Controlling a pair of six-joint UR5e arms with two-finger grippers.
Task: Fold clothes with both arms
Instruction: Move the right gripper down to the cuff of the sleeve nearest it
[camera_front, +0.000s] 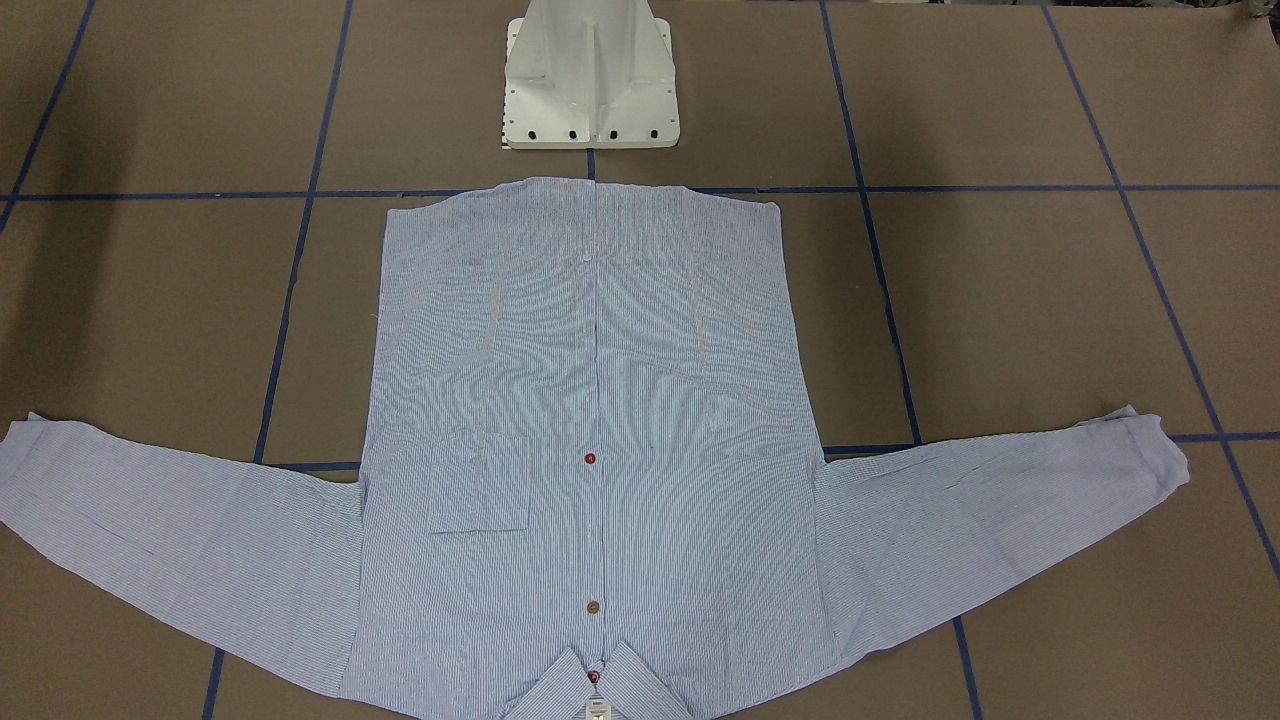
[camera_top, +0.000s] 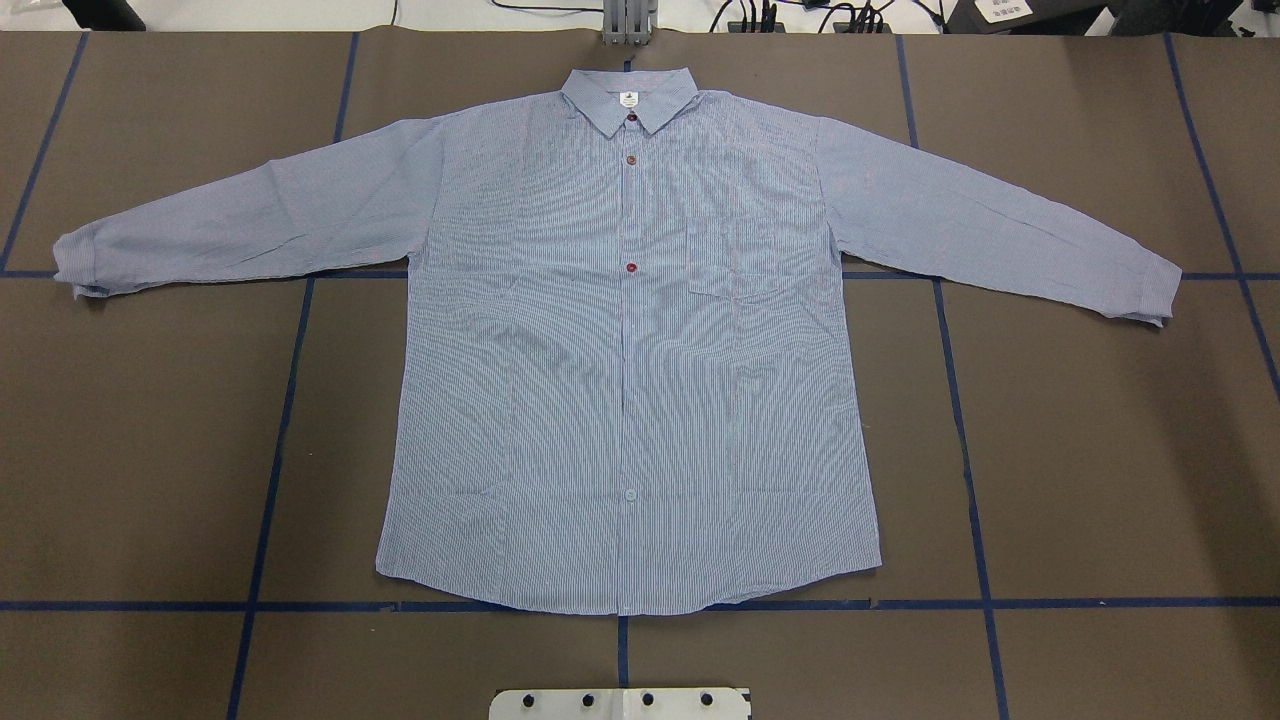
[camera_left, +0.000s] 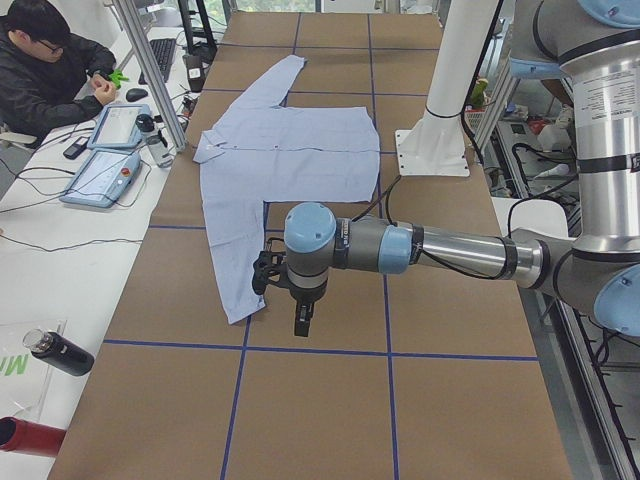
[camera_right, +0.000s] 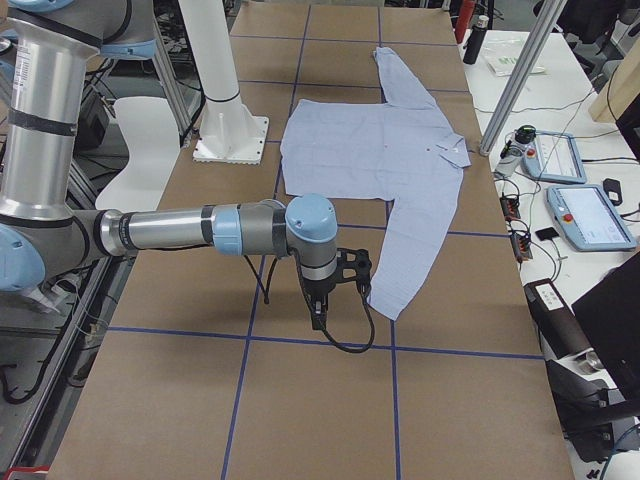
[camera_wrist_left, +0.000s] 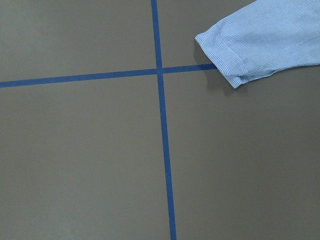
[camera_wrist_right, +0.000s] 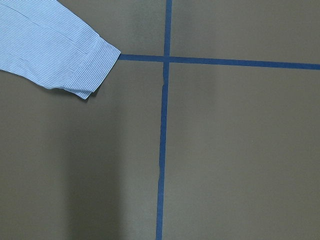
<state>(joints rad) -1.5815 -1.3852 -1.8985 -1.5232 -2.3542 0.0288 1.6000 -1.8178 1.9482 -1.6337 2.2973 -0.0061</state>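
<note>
the shirt (camera_top: 630, 350) lies flat on the brown table (camera_top: 1100, 450), front up, sleeves spread wide. the left gripper (camera_left: 300, 322) and right gripper (camera_right: 319, 316) each hover near a cuff (camera_wrist_left: 225, 55) (open or closed, i cannot tell).

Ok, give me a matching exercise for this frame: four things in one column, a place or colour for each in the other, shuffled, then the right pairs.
Things:
1. collar
2. chest pocket
3. upper buttons
4. pedestal base

Place or colour:
A. dark red
B. white
C. end of the shirt farthest from the robot
D. shirt front, robot's right half

Pairs: 1-C, 2-D, 3-A, 4-B.
</note>
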